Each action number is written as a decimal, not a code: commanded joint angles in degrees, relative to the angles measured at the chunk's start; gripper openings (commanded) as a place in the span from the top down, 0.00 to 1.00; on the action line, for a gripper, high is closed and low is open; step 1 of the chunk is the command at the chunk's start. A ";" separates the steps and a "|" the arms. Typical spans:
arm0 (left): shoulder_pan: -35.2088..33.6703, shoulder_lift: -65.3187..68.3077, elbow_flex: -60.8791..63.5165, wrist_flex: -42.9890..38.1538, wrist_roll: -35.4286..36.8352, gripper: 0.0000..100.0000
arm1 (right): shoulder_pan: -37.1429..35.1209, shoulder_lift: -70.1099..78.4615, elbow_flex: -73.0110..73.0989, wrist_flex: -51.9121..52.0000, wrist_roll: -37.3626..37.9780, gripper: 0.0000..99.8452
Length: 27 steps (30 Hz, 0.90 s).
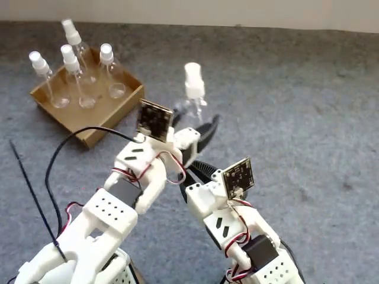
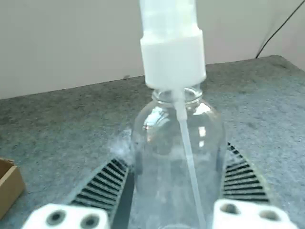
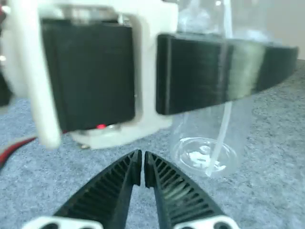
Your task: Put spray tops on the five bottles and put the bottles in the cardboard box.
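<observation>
A clear bottle (image 1: 190,110) with a white spray top (image 1: 193,80) is held upright in the air over mid-table, right of the cardboard box (image 1: 113,122). My left gripper (image 1: 197,124) is shut on this bottle. In the left wrist view the bottle (image 2: 157,143) sits between the ribbed black fingers (image 2: 107,183), the spray top (image 2: 172,52) seated on its neck. Several capped bottles (image 1: 76,77) stand in the box. My right gripper (image 1: 198,168) is shut and holds nothing, just behind the left wrist. From its view the bottle (image 3: 209,136) lies beyond its fingertips (image 3: 159,176).
Grey carpet covers the table. A black cable (image 1: 56,160) loops between the box and the left arm. The left arm's wrist body (image 3: 86,71) hangs directly above and in front of the right gripper (image 3: 143,164). Open carpet lies to the right (image 1: 308,106).
</observation>
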<state>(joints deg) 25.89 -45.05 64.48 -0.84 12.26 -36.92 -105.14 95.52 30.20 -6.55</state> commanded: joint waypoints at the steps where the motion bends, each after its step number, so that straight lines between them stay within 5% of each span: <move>1: 2.68 -1.54 -3.82 -1.76 1.14 0.88 | -0.40 -0.40 9.98 -1.36 -0.70 0.99; 10: 4.35 -15.60 7.52 -1.32 0.88 0.88 | -0.22 -0.40 9.98 0.04 -0.62 0.99; 19: 3.65 -33.01 9.80 14.95 0.79 0.88 | -0.22 -0.40 9.98 1.01 -0.62 0.99; 27: -10.15 -31.25 9.54 14.77 0.79 0.88 | -0.31 -0.40 9.98 4.18 -0.62 0.99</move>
<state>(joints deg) 22.73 -77.49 74.68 14.11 12.26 -36.92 -105.05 95.52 32.57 -6.73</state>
